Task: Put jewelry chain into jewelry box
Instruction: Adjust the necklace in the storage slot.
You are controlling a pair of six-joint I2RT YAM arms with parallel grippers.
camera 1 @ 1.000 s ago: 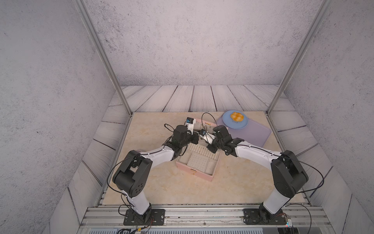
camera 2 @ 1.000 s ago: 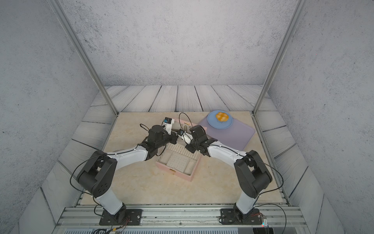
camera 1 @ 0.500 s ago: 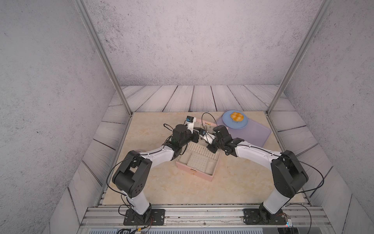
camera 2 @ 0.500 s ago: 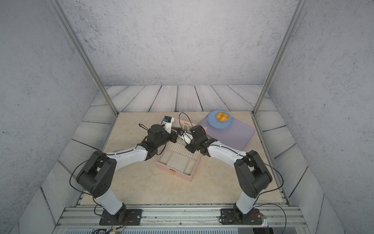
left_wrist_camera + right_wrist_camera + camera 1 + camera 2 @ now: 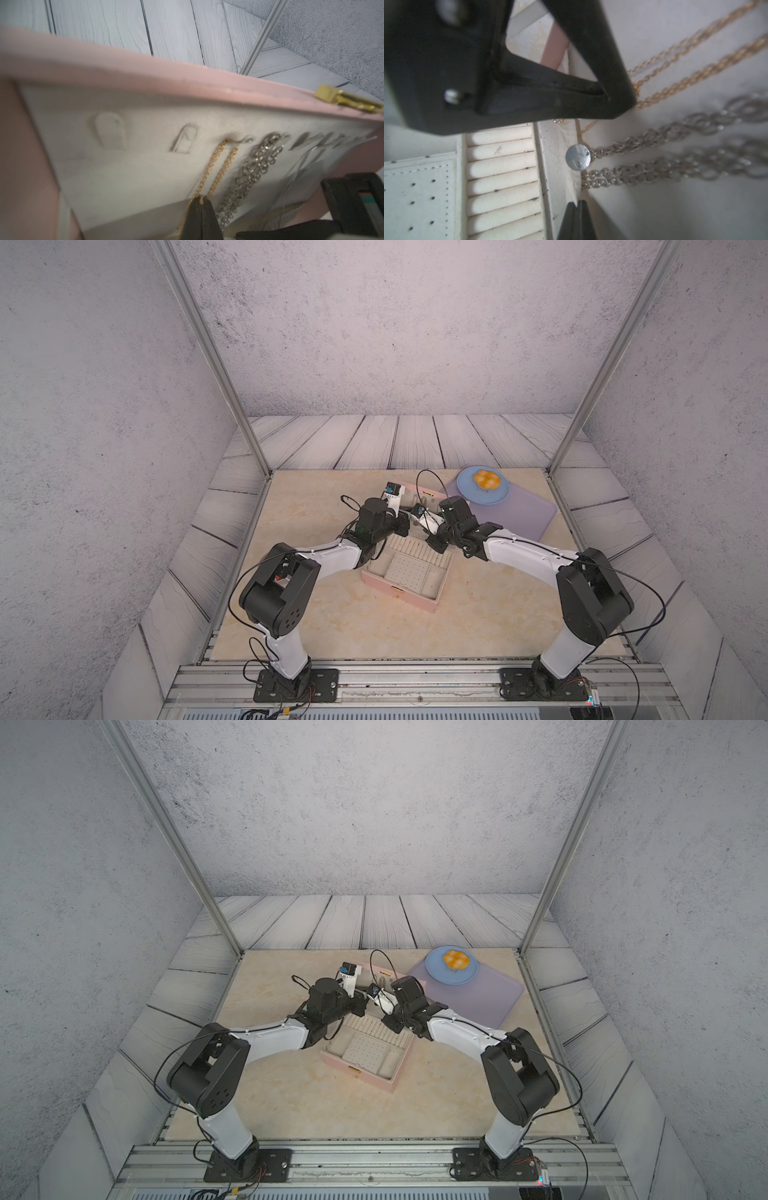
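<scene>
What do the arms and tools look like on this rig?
Both match. The left arm and right arm have white shell links between bulky black joint housings, on black base plates. Thin black cables loop loosely along each. The left tool and right tool have matte black, tapering wedge fingers. The white wrist camera block carries a blue mark.

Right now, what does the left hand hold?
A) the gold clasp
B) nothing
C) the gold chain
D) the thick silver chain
C: in the left wrist view the left hand is shut on the gold chain, which hangs inside the open lid of the box.
</scene>
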